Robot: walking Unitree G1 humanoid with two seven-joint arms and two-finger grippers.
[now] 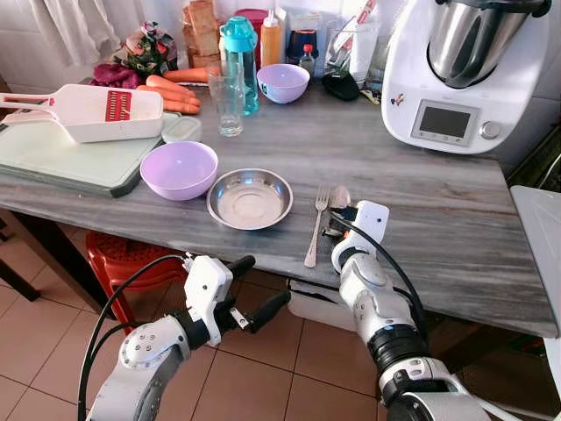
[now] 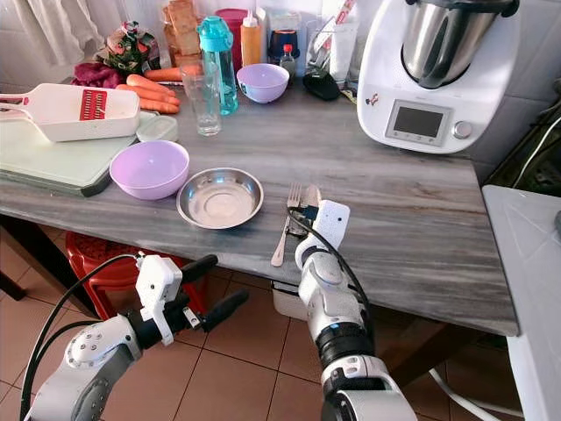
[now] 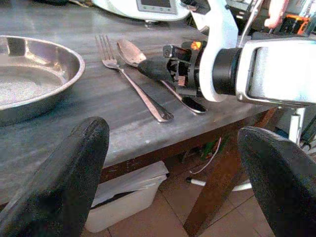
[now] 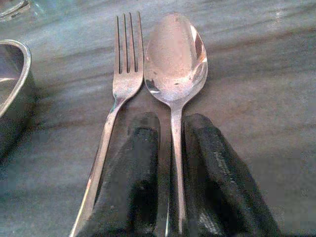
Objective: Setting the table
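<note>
**Spoon laid beside fork; release is the risk**

On the grey stone-look table [image 1: 421,210], the right gripper [image 4: 170,168] rests low with its two black fingers [image 4: 140,163] closed narrowly on the handle of a polished steel spoon [image 4: 175,59]. That spoon lies bowl-up, just beside a steel four-tined fork [image 4: 126,64], the two close to parallel and nearly touching at the shoulders. To the robot's left of the fork sits a shallow round steel dish [image 1: 250,198], and a lilac plastic bowl [image 1: 179,169] stands just beyond it.

The left gripper [image 1: 254,289] hangs just off the table's front edge, fingers spread wide and holding nothing.

Judging by the layout, the place setting is nearly done and the spoon only needs releasing. Trouble could come here: if the fingers open unevenly or drag as the arm draws back, the handle may swing and knock the fork askew. Both handles also end near the table's front edge, so a backward tug could pull the spoon off onto the tiled floor [image 1: 263,377].
</note>
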